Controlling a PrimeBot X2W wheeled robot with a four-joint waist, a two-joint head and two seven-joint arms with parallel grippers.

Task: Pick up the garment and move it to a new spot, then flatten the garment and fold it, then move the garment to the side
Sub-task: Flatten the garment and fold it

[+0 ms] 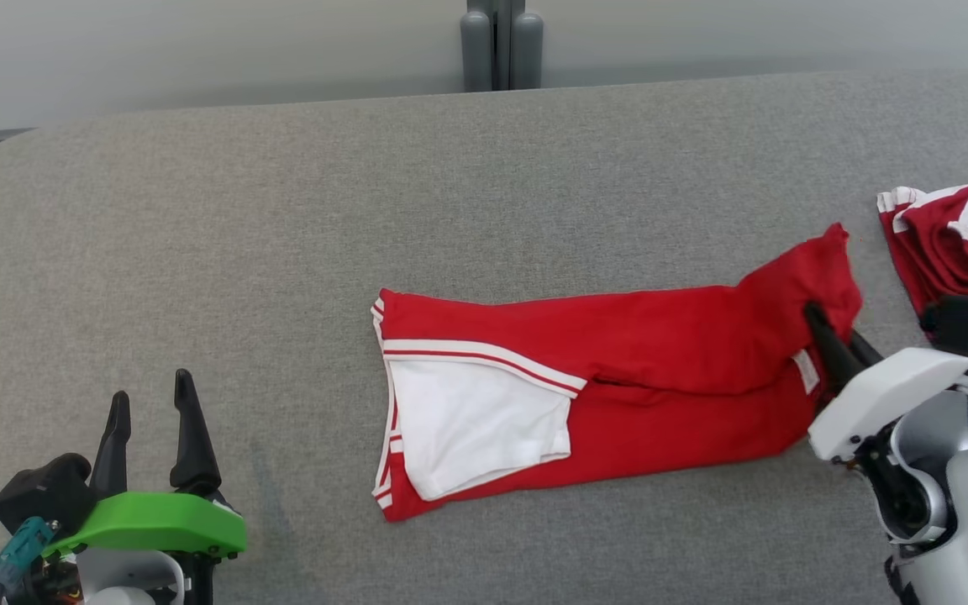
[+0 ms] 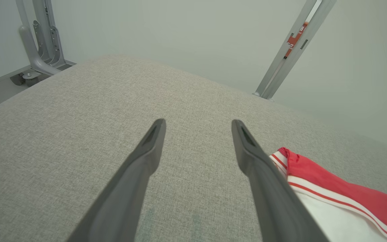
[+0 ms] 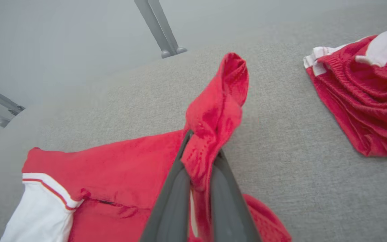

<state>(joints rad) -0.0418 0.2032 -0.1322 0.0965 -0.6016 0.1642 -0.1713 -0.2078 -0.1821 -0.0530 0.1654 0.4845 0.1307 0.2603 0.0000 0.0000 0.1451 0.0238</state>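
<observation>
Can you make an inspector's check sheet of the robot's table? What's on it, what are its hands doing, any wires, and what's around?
Surface: grey fabric tabletop, flat.
Job's things: red garment with a white panel and striped trim, lying in the middle; its right end is lifted and bunched.
Clutter: second red-and-white garment, crumpled at the right edge, apart from the first.
Grippers: left gripper open over bare table, touching nothing; right gripper shut on the red garment's right end.
Cables: a teal plug at each wrist; nothing seen loose on the table.
Surroundings: pale wall; grey metal posts behind the table.
</observation>
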